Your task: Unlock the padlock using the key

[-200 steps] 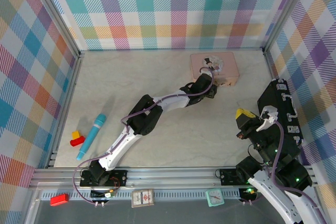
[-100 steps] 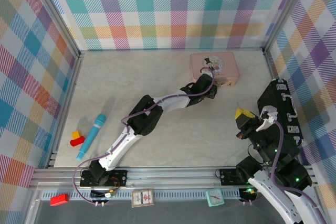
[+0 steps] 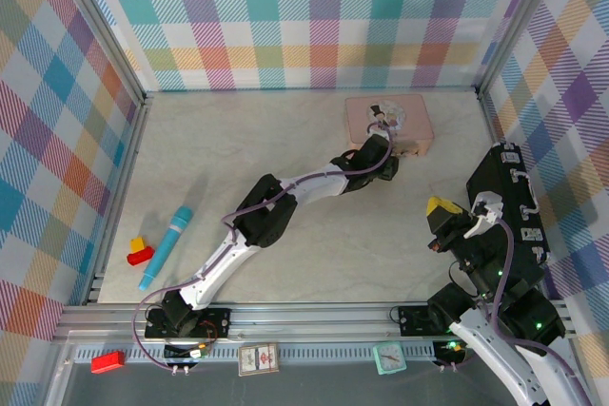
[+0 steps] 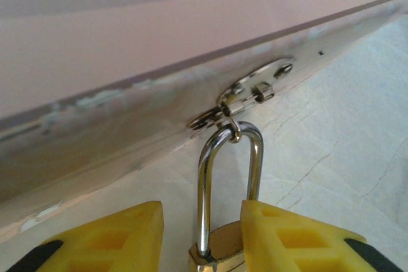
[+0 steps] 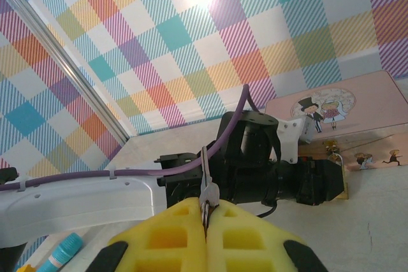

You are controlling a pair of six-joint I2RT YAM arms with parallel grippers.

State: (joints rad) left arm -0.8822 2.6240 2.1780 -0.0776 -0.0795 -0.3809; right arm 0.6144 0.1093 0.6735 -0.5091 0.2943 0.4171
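padlock (image 4: 220, 250): small brass body, silver shackle hung through pink tin (image 4: 159, 36) clasp (image 4: 245, 93) | key (image 5: 207, 192): thin metal, stood upright, pinched in right gripper (image 5: 205, 221)

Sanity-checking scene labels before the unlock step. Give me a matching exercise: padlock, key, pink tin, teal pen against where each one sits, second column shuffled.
1. padlock
2. key
3. pink tin
4. teal pen

a. lying near the left edge of the table, beside red and yellow blocks
b. pinched in the shut right gripper
c. shackle through the tin's clasp, between the left gripper's parted fingers
d. far side of the table, right of centre

Pairs: 1-c, 2-b, 3-d, 4-a
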